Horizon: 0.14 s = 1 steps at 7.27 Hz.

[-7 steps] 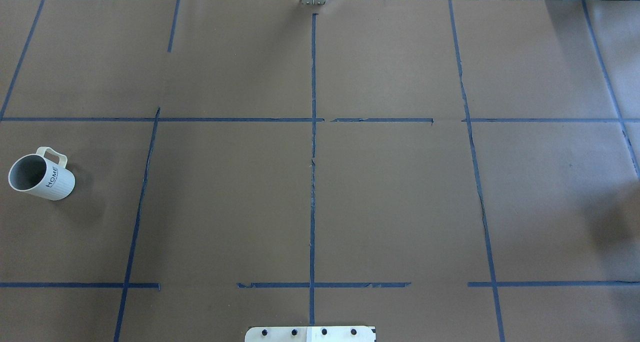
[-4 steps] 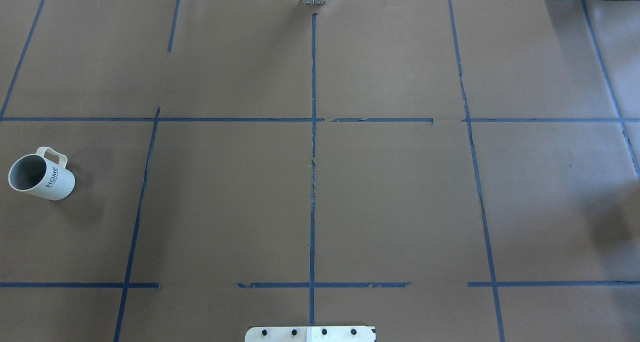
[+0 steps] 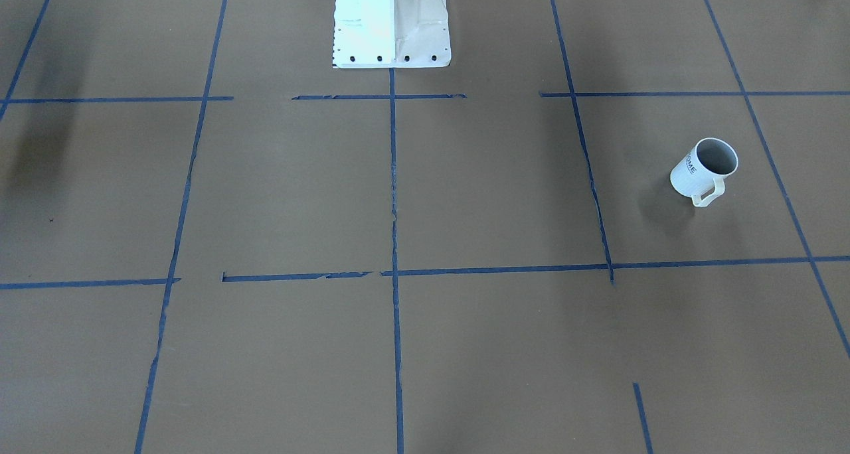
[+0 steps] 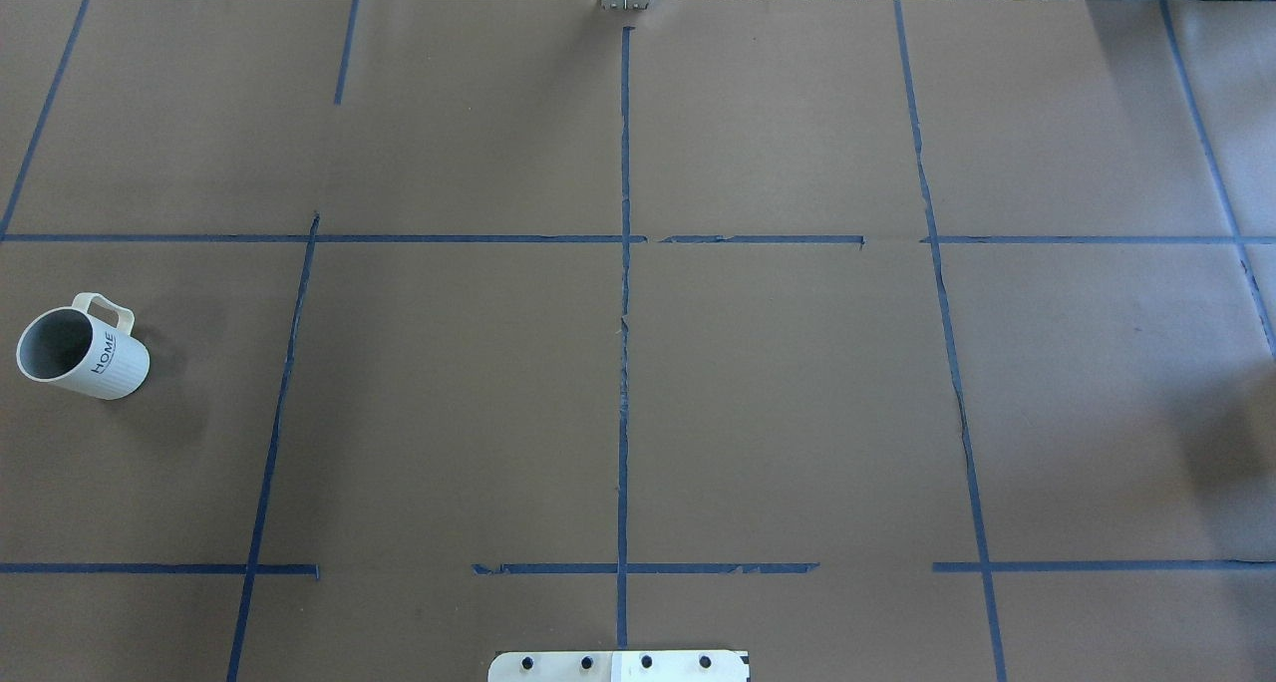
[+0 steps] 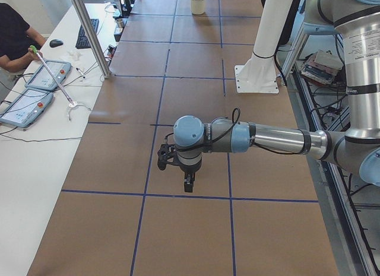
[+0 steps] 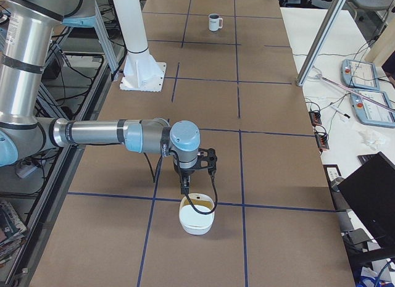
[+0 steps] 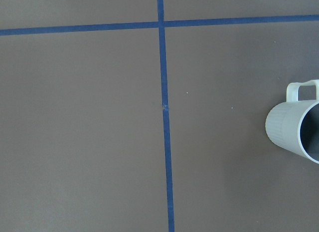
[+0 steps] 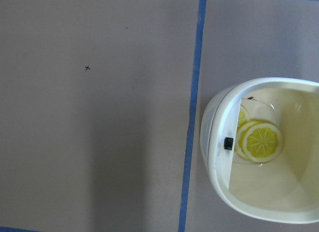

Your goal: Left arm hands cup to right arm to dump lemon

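The white cup (image 4: pixel 82 354) with "HOME" on its side stands alone at the table's far left, handle toward the far edge. It also shows in the front view (image 3: pixel 704 168), the right side view (image 6: pixel 214 21) and at the right edge of the left wrist view (image 7: pixel 296 124). Its inside looks empty. The left gripper (image 5: pixel 187 186) hangs over that area and hides the cup in the left side view; I cannot tell whether it is open or shut. The right gripper (image 6: pixel 184 187) hangs just above a white bowl (image 6: pixel 196 218) holding lemon slices (image 8: pixel 259 141); I cannot tell its state either.
The white robot pedestal (image 3: pixel 392 22) stands at the table's robot-side edge. Blue tape lines (image 4: pixel 623 363) divide the brown table. A side bench with touch panels (image 5: pixel 35 86), a metal post (image 5: pixel 89 32) and a seated person (image 5: pixel 12 38) lie beyond the far edge.
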{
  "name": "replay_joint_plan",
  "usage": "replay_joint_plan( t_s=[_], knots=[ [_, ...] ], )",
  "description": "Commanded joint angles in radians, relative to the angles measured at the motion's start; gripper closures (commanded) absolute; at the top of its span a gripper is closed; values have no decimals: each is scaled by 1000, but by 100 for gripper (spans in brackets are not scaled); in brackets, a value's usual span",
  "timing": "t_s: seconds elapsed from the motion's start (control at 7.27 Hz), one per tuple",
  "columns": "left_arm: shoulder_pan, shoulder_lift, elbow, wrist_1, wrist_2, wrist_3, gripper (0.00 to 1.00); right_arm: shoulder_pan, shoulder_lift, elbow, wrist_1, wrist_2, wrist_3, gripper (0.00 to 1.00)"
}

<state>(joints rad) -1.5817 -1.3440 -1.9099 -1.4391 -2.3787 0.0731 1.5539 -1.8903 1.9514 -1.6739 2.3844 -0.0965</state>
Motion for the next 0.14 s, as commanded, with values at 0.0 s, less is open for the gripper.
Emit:
replay_joint_plan(
  t_s=[0.0],
  knots=[
    [0,2,3,0,-4,1,0,0,4,-5,0,-1,0,0]
  ],
)
